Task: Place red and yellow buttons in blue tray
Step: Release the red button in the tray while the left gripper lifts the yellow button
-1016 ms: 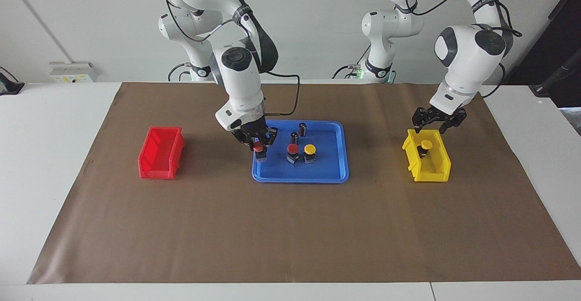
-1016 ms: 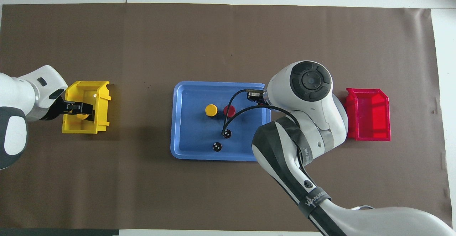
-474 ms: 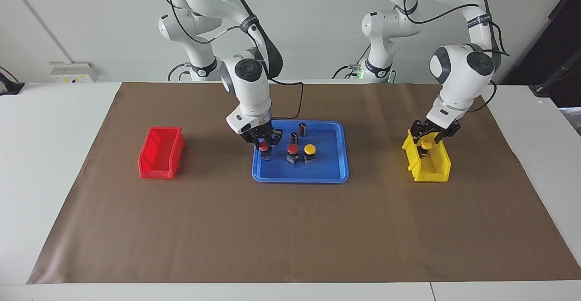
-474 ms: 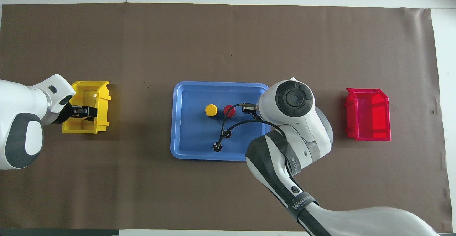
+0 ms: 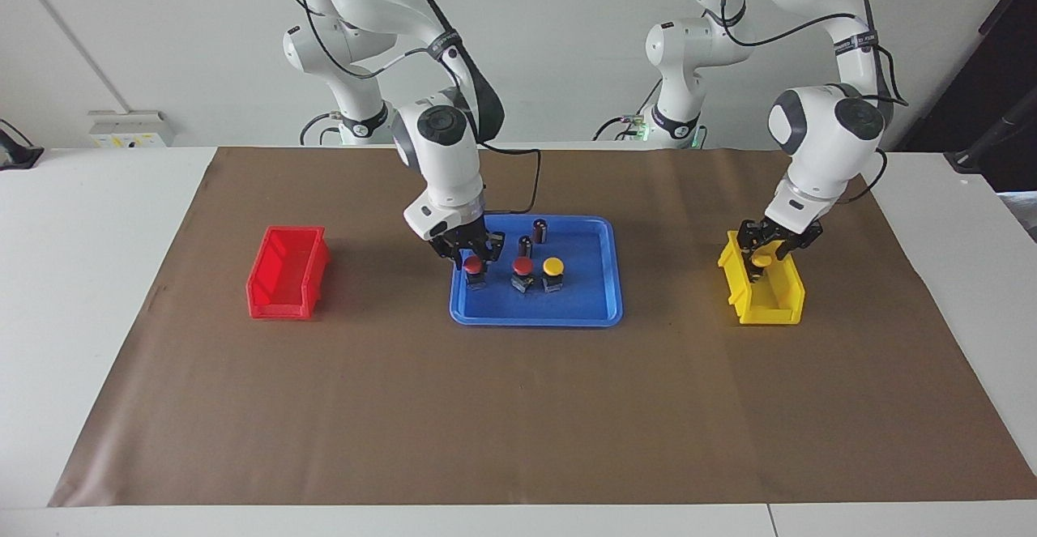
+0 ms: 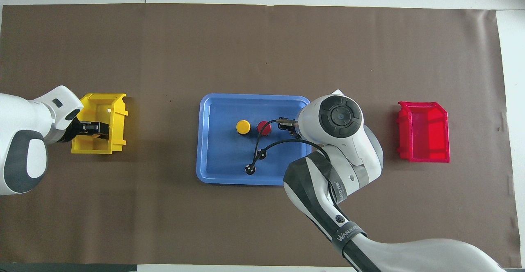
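Right claw [image 5: 473, 254] (on red button [image 5: 474, 264]) | tray [image 5: 591, 306]: 3 buttons, 2 cylinders

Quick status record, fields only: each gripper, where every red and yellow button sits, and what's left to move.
right gripper: low in the blue tray, around a red button at the tray's right-arm end
left gripper: down in the yellow bin, around a yellow button
also in tray: second red button, second yellow button, two dark cylinders
red bin: no buttons visible
remaining: yellow button in the yellow bin
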